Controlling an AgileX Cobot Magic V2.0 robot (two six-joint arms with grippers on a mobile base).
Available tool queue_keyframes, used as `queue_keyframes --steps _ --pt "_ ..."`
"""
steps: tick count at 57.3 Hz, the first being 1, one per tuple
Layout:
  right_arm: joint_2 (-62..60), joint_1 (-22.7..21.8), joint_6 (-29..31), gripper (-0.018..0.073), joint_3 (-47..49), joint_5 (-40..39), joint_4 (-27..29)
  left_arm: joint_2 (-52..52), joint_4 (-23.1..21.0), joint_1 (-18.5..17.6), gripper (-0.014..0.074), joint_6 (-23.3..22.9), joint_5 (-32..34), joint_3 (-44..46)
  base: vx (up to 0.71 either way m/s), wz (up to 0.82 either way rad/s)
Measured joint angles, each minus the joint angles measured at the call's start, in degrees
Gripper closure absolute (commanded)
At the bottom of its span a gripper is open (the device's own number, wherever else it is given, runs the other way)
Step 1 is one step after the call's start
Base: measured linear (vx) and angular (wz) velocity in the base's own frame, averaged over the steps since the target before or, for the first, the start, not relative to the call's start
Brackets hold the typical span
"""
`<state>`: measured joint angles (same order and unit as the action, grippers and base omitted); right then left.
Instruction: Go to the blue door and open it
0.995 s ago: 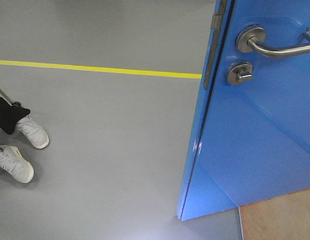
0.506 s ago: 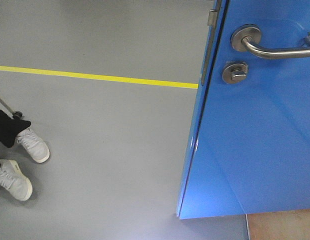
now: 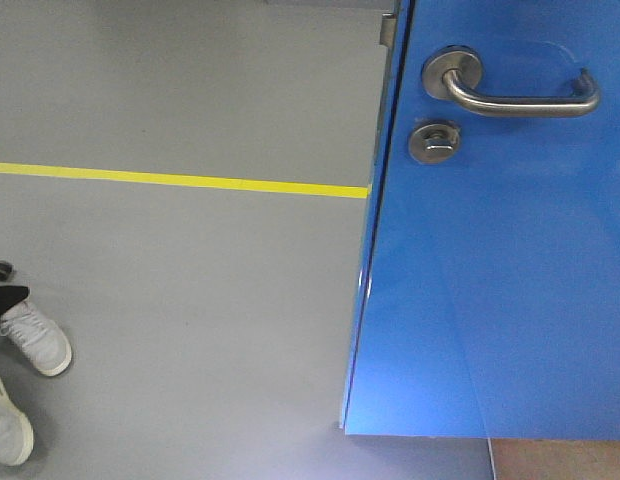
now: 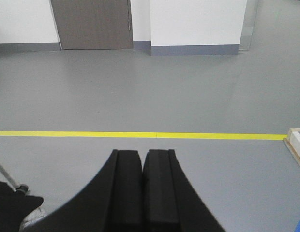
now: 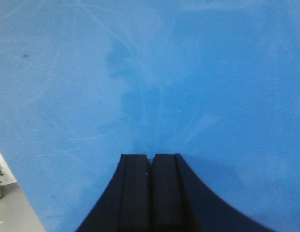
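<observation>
Blue door (image 3: 490, 280): now fills more of the front view, left edge nearer upright.
Lever handle (image 3: 515, 95): slid left, fully visible.
Yellow line (image 3: 180, 181): sits lower.
White shoes (image 3: 35, 337): shifted toward the bottom-left corner.

Each end effector (image 4: 142, 159) (image 5: 150, 157) has matte black, flat rectangular fingers with flared outer sides.
</observation>
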<state>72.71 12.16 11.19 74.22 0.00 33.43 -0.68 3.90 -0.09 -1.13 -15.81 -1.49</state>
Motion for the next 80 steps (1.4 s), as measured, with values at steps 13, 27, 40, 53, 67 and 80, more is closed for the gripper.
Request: queue_keyframes --steps 13,27,40,53,67,80 --pt "1.2 -0.1 0.0 0.0547 -0.1 0.0 0.0 0.0 0.0 0.0 0.0524 0.0 0.0 0.0 0.18 -0.11" --pt "3.7 -0.1 0.0 0.0547 -0.1 0.0 0.0 0.0 0.0 0.0 0.0524 0.0 0.0 0.0 0.05 -0.09" --pt "6.7 -0.1 0.0 0.0547 -0.1 0.0 0.0 0.0 0.0 0.0 0.0524 0.0 0.0 0.0 0.0 0.01" --pt "9.0 -0.1 0.0 0.0547 -0.2 0.0 0.0 0.0 0.0 0.0 0.0524 0.0 0.0 0.0 0.0 0.0" --pt "10.3 -0.1 0.0 0.0547 -0.3 0.0 0.0 0.0 0.0 0.0 0.0524 0.0 0.0 0.0 0.0 0.0" --pt "7.5 -0.1 0.0 0.0547 -4.3 0.0 0.0 0.0 0.0 0.0 0.0524 0.0 0.0 0.0 0.0 0.0"
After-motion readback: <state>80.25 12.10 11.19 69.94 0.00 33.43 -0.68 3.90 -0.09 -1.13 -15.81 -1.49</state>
